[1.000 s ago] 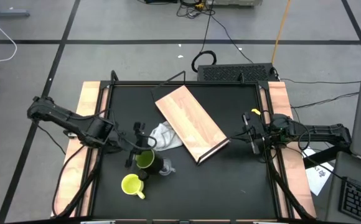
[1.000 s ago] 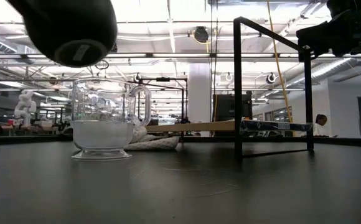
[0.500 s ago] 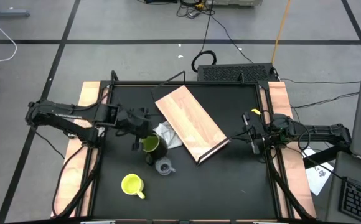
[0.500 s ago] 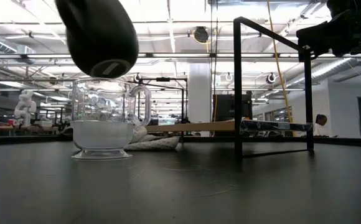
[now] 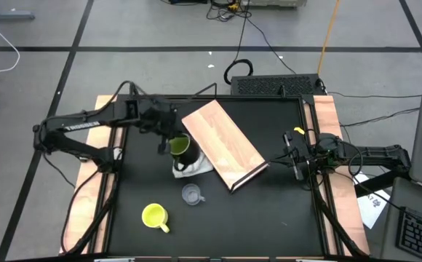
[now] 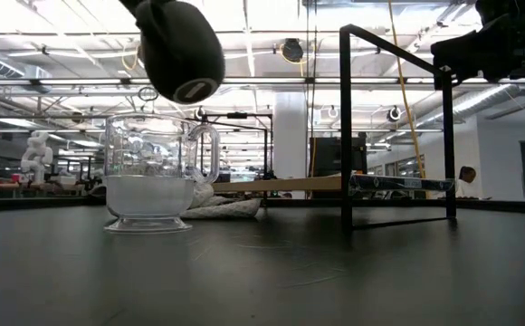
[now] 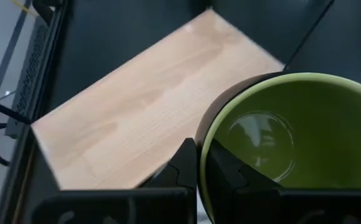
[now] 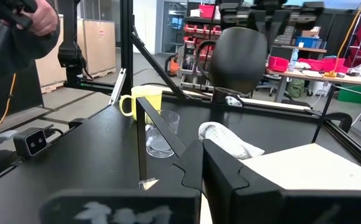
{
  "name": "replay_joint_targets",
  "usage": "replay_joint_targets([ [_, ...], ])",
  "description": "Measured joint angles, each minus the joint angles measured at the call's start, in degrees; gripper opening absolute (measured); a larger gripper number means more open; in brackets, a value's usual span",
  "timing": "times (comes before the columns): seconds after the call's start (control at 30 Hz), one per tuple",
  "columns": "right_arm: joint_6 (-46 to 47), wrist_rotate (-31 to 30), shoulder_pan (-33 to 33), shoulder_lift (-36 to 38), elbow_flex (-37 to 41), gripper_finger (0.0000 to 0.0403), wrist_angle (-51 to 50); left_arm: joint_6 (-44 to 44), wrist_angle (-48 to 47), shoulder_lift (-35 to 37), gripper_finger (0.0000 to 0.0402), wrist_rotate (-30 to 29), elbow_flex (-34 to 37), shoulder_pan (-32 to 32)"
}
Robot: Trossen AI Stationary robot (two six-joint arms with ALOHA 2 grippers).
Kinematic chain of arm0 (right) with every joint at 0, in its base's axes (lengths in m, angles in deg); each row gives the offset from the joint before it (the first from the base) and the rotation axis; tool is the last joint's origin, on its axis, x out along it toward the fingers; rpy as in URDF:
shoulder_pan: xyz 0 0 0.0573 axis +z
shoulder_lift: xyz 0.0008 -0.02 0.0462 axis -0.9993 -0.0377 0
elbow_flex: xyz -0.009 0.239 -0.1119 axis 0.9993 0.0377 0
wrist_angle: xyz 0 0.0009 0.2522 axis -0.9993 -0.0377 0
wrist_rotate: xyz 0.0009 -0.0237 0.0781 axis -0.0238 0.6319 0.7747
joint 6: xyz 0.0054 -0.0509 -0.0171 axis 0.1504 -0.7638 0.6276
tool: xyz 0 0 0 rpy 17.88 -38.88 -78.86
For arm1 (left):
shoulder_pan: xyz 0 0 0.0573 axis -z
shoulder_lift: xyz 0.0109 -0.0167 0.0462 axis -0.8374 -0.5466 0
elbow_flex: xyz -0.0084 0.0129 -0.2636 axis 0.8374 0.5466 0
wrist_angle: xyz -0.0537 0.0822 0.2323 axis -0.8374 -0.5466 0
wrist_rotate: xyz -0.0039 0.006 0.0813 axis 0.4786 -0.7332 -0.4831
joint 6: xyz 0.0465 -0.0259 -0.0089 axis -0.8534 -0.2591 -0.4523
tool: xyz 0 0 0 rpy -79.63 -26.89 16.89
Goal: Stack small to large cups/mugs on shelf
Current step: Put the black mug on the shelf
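Note:
The dark green mug (image 5: 180, 146), light green inside, hangs in the air over the white cloth (image 5: 194, 166), just left of the shelf (image 5: 222, 142), with my left gripper (image 5: 169, 140) shut on it. In the low view the mug (image 6: 181, 50) is high above the clear glass cup (image 6: 149, 177). The glass cup (image 5: 191, 194) and the yellow mug (image 5: 153, 216) stand on their bases on the black table. My right gripper (image 5: 296, 161) waits shut at the table's right edge. My left gripper pinches the green mug's wall at the rim (image 7: 203, 134), one finger inside the mug and one outside. The fingers come slanting down from the table's left. The mug is lifted clear of the table and tilted, its base (image 6: 191, 89) showing toward the near side.
The shelf's light-wood board lies slantwise in the table's middle; its dark metal frame (image 6: 346, 127) stands upright in the low view. The cloth (image 8: 230, 140) lies against the shelf's left side. A person's sleeve (image 8: 18, 31) shows beyond the table.
My left gripper has carried the green mug from beside the yellow mug toward the table's far edge and the shelf, rising a little. The mug has stayed clear of the table and in the grip. The glass cup now shows uncovered in the high view.

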Motion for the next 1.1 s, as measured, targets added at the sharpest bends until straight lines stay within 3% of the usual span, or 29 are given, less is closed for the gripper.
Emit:
replay_joint_targets([
  [0.23, 0.0, 0.0, 0.0, -0.02, 0.0, 0.0, 0.32, -8.94, -7.1, -12.72, 0.0012, 2.26, -14.02, -3.96],
  [0.53, -0.85, -0.02, 0.01, -0.01, 0.0, 0.0, 0.29, -21.99, -18.24, -27.82, 0.0012, -0.13, -30.15, -6.84],
  [0.93, -1.31, -0.02, 0.0, -0.01, 0.0, 0.0, 0.3, -42.67, -17.94, -35.4, 0.0012, -0.86, -34.57, -7.32],
  [1.1, -1.33, -0.02, 0.02, 0.0, 0.0, 0.0, 0.28, -46.98, -15.69, -36.0, 0.0012, -0.27, -34.59, -8.63],
])
